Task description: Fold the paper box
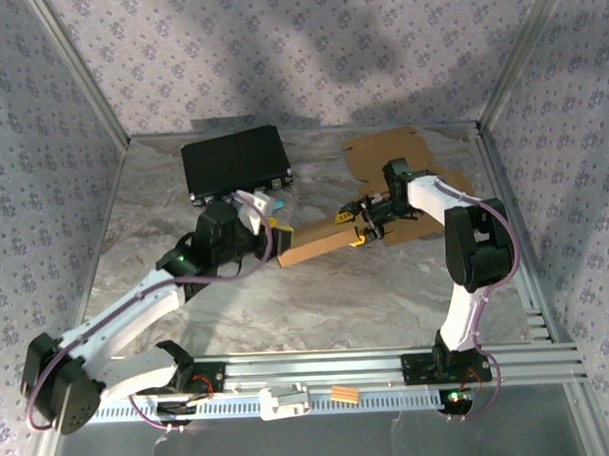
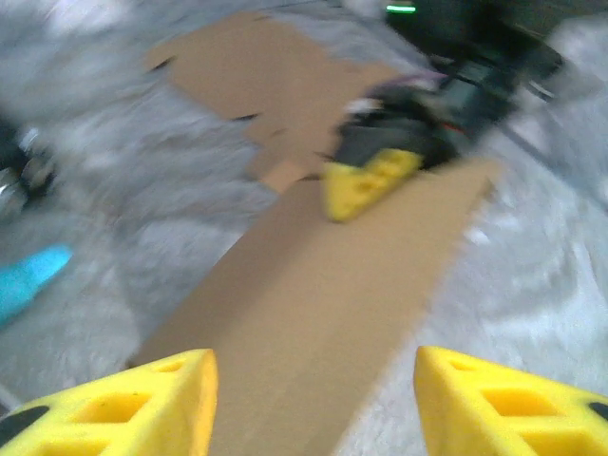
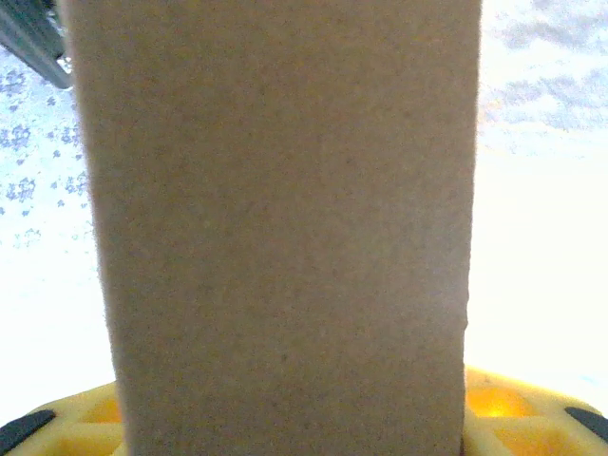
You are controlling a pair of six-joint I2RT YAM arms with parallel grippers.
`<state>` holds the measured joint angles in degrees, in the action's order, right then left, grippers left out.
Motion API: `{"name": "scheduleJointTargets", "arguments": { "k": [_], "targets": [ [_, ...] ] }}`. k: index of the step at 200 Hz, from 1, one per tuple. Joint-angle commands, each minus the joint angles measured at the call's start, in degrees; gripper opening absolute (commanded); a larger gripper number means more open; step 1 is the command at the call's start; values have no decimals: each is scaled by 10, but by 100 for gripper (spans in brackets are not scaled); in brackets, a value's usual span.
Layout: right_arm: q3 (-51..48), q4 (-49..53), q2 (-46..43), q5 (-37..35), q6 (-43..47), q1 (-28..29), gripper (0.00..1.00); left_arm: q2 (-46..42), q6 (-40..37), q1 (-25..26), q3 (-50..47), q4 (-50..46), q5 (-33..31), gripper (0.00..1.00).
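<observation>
Up close, left end effector (image 2: 313, 366) gapes above the paper box (image 2: 332, 266), clear of it; the right end effector (image 1: 359, 230) gapes astride it.

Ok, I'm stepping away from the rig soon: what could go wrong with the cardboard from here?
The left gripper stands open above the cardboard strip, clear of it, so that end may slip or swing. The right gripper is at the far end; an uneven pinch could crease it wrongly.

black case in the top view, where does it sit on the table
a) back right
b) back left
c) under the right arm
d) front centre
b: the black case lies at the far left of the table, near the back wall.
</observation>
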<state>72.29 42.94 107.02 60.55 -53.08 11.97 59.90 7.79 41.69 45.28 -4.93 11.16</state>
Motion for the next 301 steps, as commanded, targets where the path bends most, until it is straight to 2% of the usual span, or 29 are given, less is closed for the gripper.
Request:
{"name": "scheduleJointTargets", "arguments": {
  "k": [1,20,47,63,84,120,167,198,217,240,260,301],
  "targets": [
    [-9,77,-3,19,-22,-6,52,-18,-267,33,0,-59,2,61],
    [-20,81,-1,22,-31,-5,51,5,-329,62,11,-89,-28,62],
    [-23,103,4,22,-21,-4,51,51,-386,85,29,-95,-38,63],
    [-24,111,6,21,-17,-4,51,75,-416,96,32,-89,-76,64],
    [-25,120,7,20,-12,-3,50,94,-428,97,27,-58,-102,64],
    [-32,105,8,24,-32,0,49,128,-428,102,30,-58,-98,64],
    [-33,108,12,28,-54,3,50,146,-427,109,22,-33,-138,60],
    [-34,109,18,27,-60,3,49,145,-424,109,21,-29,-142,56],
    [-33,109,20,25,-59,2,54,143,-424,109,26,-45,-139,52],
    [-27,109,18,16,-61,-3,63,139,-424,110,32,-76,-127,43],
    [-10,114,13,4,-55,-8,71,134,-422,108,36,-96,-115,42],
    [9,125,0,-11,-53,-18,75,141,-405,93,56,-137,-83,39]
  ]
}}
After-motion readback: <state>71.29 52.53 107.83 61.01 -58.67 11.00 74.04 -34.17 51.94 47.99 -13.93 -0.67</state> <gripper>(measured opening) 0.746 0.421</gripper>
